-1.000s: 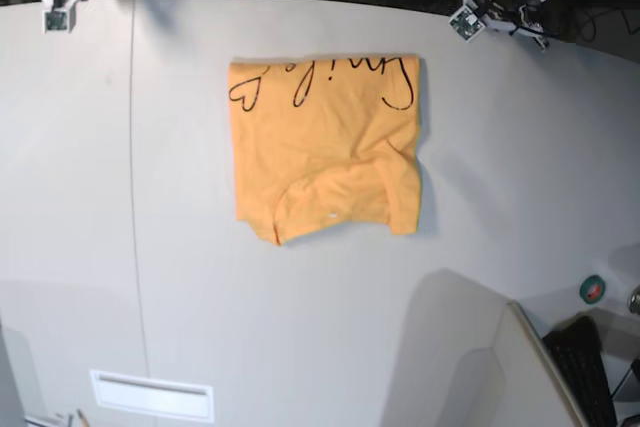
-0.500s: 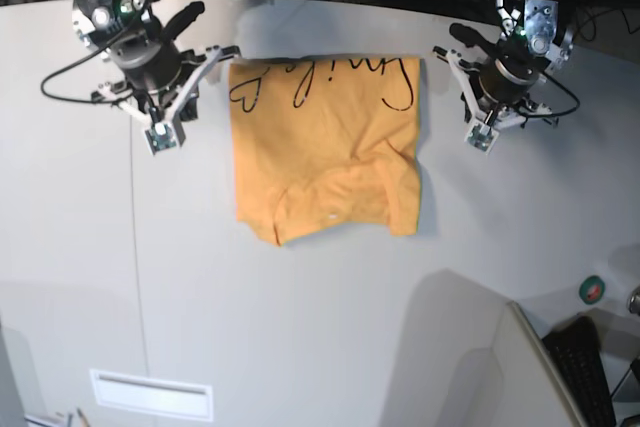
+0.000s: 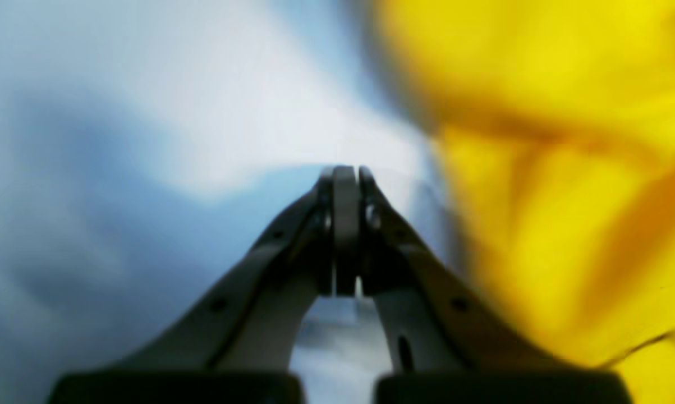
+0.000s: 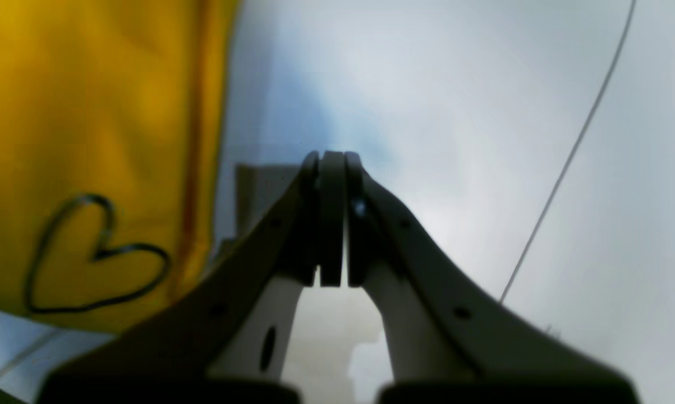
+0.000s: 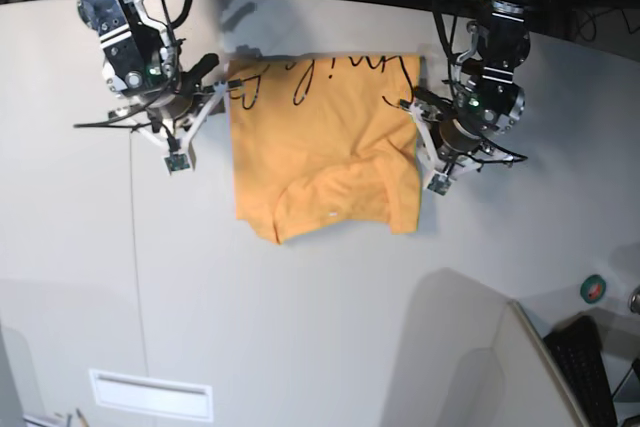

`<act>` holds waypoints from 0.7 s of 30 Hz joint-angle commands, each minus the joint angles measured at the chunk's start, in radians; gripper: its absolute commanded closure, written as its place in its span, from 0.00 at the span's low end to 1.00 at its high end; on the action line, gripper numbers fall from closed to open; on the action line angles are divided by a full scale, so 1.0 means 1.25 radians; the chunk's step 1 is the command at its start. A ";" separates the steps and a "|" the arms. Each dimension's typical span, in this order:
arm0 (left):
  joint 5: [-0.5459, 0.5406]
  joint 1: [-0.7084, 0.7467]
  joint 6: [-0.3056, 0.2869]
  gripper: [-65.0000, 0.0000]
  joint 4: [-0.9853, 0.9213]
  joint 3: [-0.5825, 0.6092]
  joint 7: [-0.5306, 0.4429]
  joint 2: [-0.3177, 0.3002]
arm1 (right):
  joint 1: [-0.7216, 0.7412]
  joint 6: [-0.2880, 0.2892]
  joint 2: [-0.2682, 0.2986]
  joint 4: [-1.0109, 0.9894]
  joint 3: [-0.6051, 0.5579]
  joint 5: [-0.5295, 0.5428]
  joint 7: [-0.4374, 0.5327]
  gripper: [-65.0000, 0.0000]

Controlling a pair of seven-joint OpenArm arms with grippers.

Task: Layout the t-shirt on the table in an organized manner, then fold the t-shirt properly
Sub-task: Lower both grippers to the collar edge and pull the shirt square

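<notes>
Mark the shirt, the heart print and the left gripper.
shirt (image 5: 330, 157): base view, middle of the fabric.
heart print (image 4: 93, 258): right wrist view, inside the outline.
left gripper (image 3: 345, 185): left wrist view, between the closed fingertips.

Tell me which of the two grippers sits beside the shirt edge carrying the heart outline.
The right gripper, jaws shut over bare table; the heart outline on the t-shirt appears in its wrist view.
</notes>
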 commanded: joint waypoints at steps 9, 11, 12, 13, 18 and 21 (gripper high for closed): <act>0.003 -0.021 -0.011 1.00 -0.020 0.053 0.017 0.066 | -0.015 -0.002 0.023 0.009 0.005 -0.002 0.047 1.00; 0.003 -0.021 -0.011 1.00 -0.016 0.086 0.019 0.068 | -0.015 -0.002 0.026 0.009 0.005 -0.002 0.047 1.00; 0.003 -0.021 -0.010 1.00 -0.016 0.103 0.019 0.068 | -0.014 -0.002 0.026 0.009 0.005 -0.002 0.047 1.00; 0.001 -0.021 -0.008 1.00 -0.014 0.112 0.019 0.070 | -0.014 -0.002 0.027 0.009 0.005 -0.002 0.047 1.00; -0.005 -0.021 0.054 1.00 -0.014 0.116 0.017 0.070 | -0.012 -0.003 0.038 0.009 0.006 -0.002 0.047 1.00; -0.005 -0.032 0.064 1.00 0.000 0.113 0.017 0.064 | -0.022 -0.013 0.042 0.015 0.033 -0.002 0.049 1.00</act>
